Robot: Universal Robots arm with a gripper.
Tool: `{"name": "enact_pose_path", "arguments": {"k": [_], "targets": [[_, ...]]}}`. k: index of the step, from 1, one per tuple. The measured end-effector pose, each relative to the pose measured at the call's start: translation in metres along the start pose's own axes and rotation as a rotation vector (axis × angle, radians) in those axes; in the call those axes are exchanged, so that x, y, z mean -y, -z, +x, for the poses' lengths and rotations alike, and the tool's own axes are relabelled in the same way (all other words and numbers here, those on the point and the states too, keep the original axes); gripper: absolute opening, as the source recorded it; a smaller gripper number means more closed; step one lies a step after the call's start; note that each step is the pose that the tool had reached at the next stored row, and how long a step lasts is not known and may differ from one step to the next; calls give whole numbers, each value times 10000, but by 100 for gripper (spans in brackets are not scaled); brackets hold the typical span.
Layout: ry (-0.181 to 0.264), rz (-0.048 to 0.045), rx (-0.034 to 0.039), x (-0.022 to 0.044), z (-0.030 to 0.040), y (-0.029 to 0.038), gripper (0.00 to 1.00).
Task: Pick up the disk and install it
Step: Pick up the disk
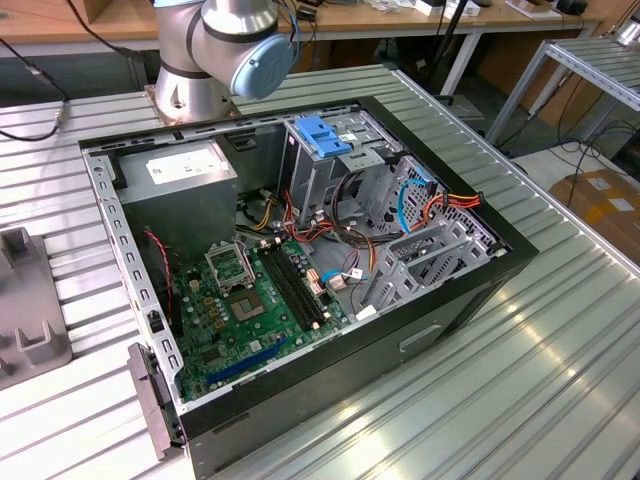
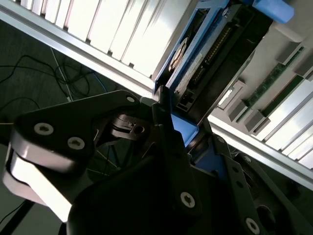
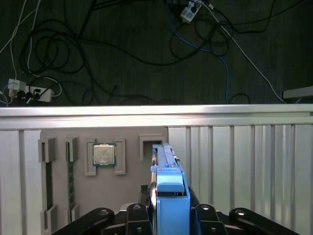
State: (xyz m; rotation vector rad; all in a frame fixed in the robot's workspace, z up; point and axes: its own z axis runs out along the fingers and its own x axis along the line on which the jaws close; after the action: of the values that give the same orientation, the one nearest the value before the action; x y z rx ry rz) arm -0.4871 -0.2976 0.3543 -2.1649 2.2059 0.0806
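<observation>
Risk first: the hand (image 3: 168, 211) is clamped on one end of the disk (image 3: 168, 188), a grey drive in blue rails held on edge, so most of its length juts out beyond the grip. With such a narrow hold it could twist or slip, and it would likely drop onto the grey tray (image 3: 129, 191) beneath it, where a processor chip (image 3: 104, 154) and memory sticks (image 3: 70, 183) lie. A tilted disk would also probably jam at the drive bay (image 1: 330, 175), and the loose wires (image 1: 440, 205) beside that bay could snag it. In the second wrist view the black fingers (image 2: 166, 115) close on the blue rail while the disk (image 2: 205, 54) runs away from them. Whether it sits clear of the tray cannot be told. The arm (image 1: 225, 45) rises from its base at the upper left of the exterior view and leaves the frame, right beside the open computer case (image 1: 440, 330) on the slatted counter (image 1: 560, 350).
</observation>
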Motion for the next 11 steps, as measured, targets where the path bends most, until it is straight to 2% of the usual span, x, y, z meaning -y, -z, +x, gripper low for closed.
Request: {"name": "enact_pose_path", "arguments": {"k": [4, 11], "targets": [[0, -1, 35, 0, -4, 60, 37], [0, -2, 100, 0, -9, 127, 37]]}}
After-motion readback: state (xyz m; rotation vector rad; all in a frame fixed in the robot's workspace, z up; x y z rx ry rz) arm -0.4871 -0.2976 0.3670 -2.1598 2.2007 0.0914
